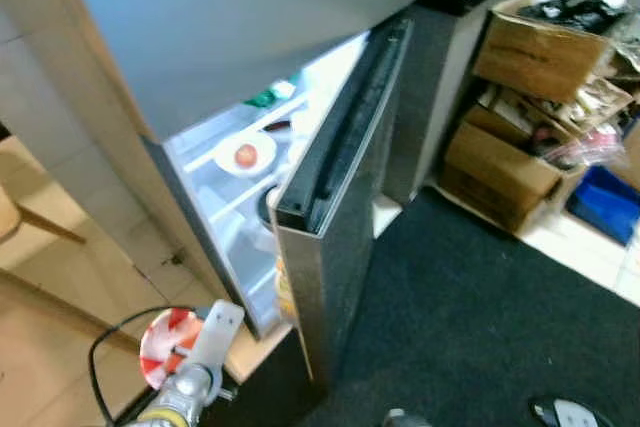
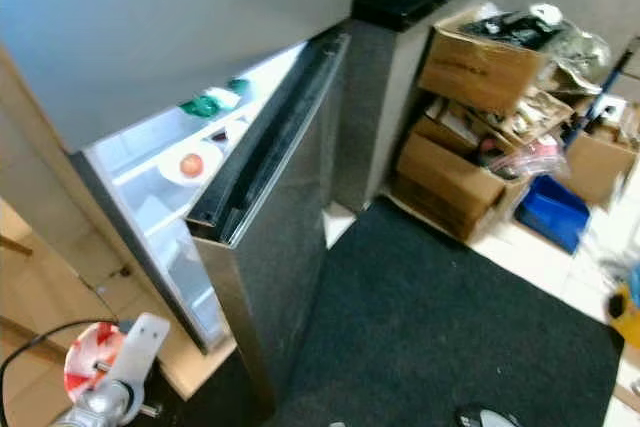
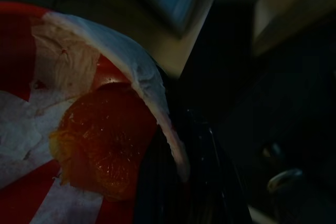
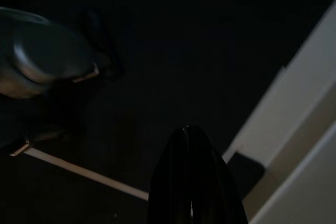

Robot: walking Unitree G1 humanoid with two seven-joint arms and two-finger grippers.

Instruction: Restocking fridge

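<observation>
The fridge [image 1: 250, 37] stands ahead with its lower door [image 1: 340, 207] swung open toward me. On a lit shelf inside sits a white plate with a red fruit [image 1: 245, 155], and a green item [image 1: 262, 97] lies behind it. Low on the left, my left arm [image 1: 200, 352] holds a red-and-white paper plate [image 1: 160, 345] just in front of the fridge's bottom edge. In the left wrist view, a peeled orange fruit [image 3: 102, 140] rests on that plate [image 3: 31, 129], and my left gripper [image 3: 173, 156] is shut on its rim. My right gripper [image 4: 190, 182] hangs in the dark, shut, over the floor.
Stacked cardboard boxes [image 1: 535, 57] full of clutter and a blue bin [image 1: 605, 202] stand to the right. A dark mat [image 1: 470, 317] covers the floor before the fridge. A black cable [image 1: 105, 342] loops near my left arm. A wooden chair [image 1: 30, 217] is at far left.
</observation>
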